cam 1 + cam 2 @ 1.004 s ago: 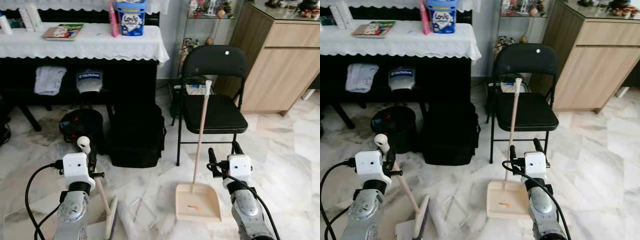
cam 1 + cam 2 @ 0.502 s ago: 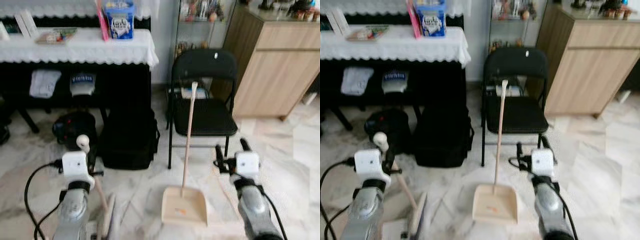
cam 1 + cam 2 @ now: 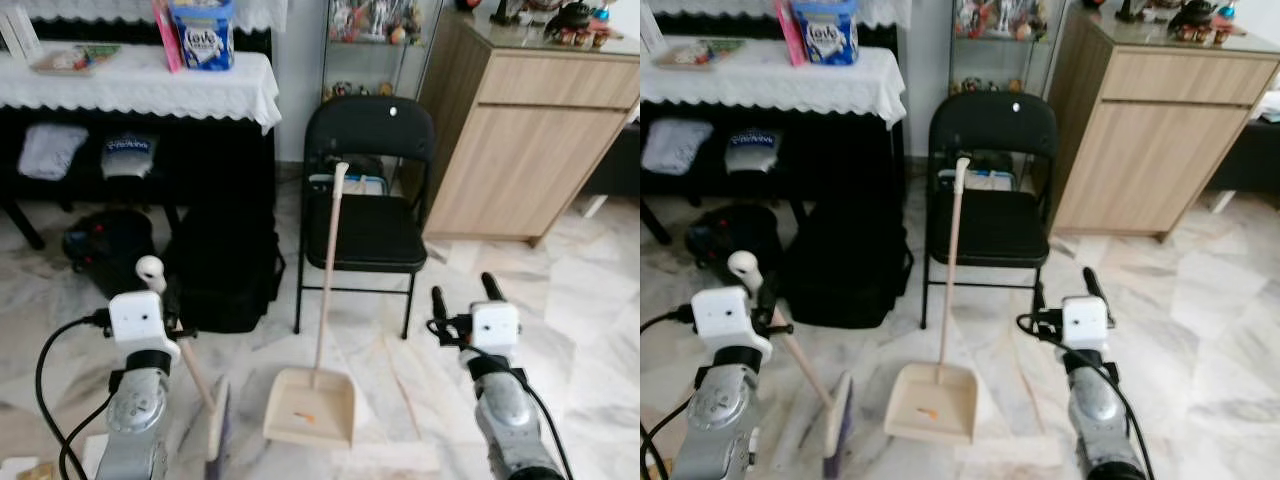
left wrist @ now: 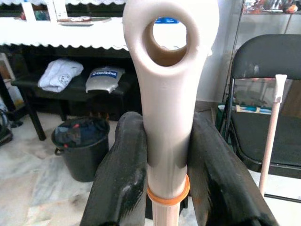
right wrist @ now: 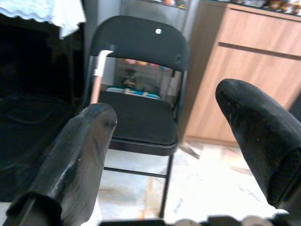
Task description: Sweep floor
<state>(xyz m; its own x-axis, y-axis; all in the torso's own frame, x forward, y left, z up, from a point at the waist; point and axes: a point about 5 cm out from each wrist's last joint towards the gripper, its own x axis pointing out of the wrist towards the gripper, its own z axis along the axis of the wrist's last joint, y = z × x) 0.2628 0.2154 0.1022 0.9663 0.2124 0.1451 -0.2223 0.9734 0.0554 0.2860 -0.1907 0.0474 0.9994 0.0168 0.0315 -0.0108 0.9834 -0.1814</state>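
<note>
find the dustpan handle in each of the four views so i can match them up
Left eye view: the dustpan handle rises near the centre, its top before the black folding chair.
Right eye view: the handle stands left of centre, against the same chair.
Left wrist view: the handle is a pale stick at the picture's edge, beside the chair.
Right wrist view: its top peeks above one finger.
Shared landmark: the black folding chair.

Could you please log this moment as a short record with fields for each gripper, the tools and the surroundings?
left gripper: shut on the broom handle
broom head: on the marble floor
right gripper: open, holding nothing
dustpan: on the floor between the arms, its long handle standing up before the black folding chair
debris: small orange bit in the dustpan
</note>
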